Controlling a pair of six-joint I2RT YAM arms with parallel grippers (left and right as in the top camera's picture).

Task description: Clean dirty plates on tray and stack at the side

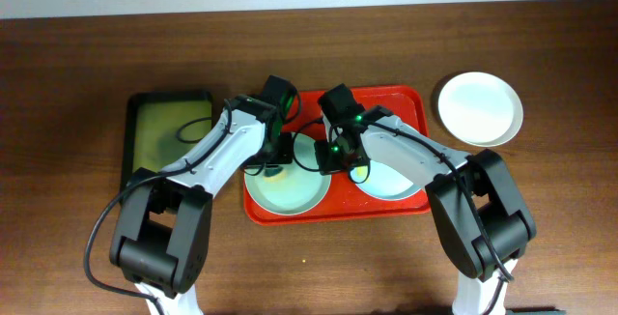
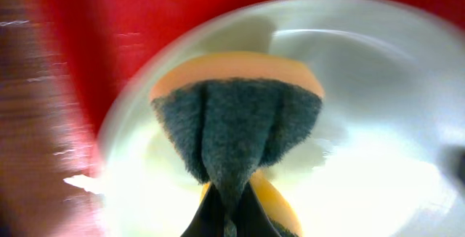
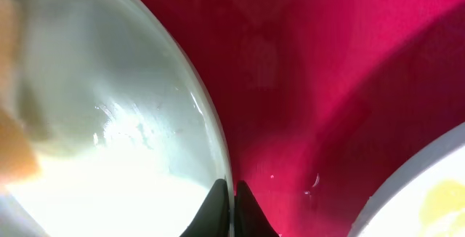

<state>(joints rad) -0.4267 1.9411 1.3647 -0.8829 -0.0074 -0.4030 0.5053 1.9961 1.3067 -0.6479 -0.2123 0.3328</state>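
Observation:
The red tray [image 1: 401, 99] holds two pale mint-blue plates. My left gripper [image 1: 270, 165] is shut on a folded sponge [image 2: 236, 121], orange with a dark green scouring face, pressed onto the left plate [image 1: 290, 191]; that plate fills the left wrist view [image 2: 378, 121]. My right gripper [image 1: 335, 153] is shut on that same plate's right rim [image 3: 218, 150], one finger inside, one outside. The second mint plate [image 1: 386, 182] lies right of it, with a yellowish smear in the right wrist view [image 3: 436, 197]. A white plate [image 1: 480, 108] sits on the table, right of the tray.
A smaller black-rimmed olive-green tray [image 1: 166, 131] lies left of the red tray. Brown wooden tabletop [image 1: 77, 83] surrounds both. My two arms reach in over the red tray from opposite sides.

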